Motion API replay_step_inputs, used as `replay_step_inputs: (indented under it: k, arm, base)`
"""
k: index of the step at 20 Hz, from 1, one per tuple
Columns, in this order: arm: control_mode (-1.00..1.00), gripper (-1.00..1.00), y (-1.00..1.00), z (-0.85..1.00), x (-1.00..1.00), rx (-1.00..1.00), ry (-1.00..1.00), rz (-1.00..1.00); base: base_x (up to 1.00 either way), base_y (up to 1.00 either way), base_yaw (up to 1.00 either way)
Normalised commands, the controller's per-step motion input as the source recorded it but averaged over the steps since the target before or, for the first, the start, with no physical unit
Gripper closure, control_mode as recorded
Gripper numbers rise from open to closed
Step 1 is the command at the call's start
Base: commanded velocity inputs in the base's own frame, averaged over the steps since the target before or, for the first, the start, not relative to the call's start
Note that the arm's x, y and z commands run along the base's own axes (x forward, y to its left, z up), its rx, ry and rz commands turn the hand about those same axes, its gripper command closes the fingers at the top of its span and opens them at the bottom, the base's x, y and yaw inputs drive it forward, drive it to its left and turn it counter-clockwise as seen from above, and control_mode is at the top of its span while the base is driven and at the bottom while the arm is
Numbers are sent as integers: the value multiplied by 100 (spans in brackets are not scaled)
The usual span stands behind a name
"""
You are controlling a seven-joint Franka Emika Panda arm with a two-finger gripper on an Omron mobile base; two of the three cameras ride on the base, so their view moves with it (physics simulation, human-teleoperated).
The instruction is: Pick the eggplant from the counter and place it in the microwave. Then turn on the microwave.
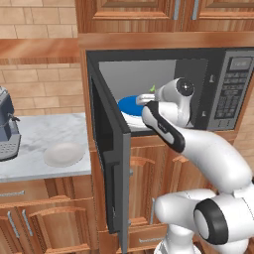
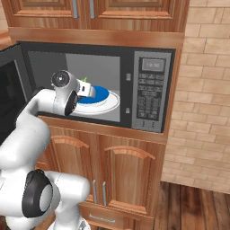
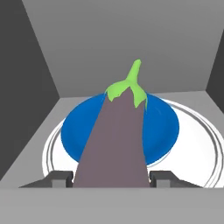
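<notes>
Two dark fingertips [image 3: 59,178] press against either side of the eggplant [image 3: 116,140], holding it at its thick end in the hand view. The gripper [image 3: 111,179] is narrowed onto the eggplant, whose green stem points away toward the far wall of the microwave [image 2: 152,90]. The eggplant hangs above a blue plate [image 3: 162,131], which sits on the white turntable [image 3: 197,144] on the microwave floor; whether the eggplant touches the plate I cannot tell.

From the left base view the arm [image 1: 198,149] reaches through the opening into the microwave, and the green stem tip shows just above the hand, over the blue plate. The door [image 1: 106,149] stands swung wide to the left. The button panel [image 1: 233,89] sits on the right side of the microwave.

To the left of the door lies the counter [image 1: 44,134], with a white plate lying on it and a grey coffee machine [image 1: 7,124] at the far left edge. Wooden cabinets [image 2: 112,175] stand below the microwave.
</notes>
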Motion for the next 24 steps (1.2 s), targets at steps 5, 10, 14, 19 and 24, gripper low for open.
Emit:
replay_step_inputs:
  k: [5,10,14,19,24]
  arm:
    - [-100,100,0,-3,17,0,-1,0]
    - [-100,100,0,-3,16,0,0,1]
    - [-100,100,0,-6,16,0,0,1]
    - [-100,100,0,-8,17,0,0,2]
    - [-100,100,1,-10,15,0,0,2]
  base:
    - [0,0,0]
    - [0,0,0]
    - [0,0,0]
    - [0,0,0]
    - [0,0,0]
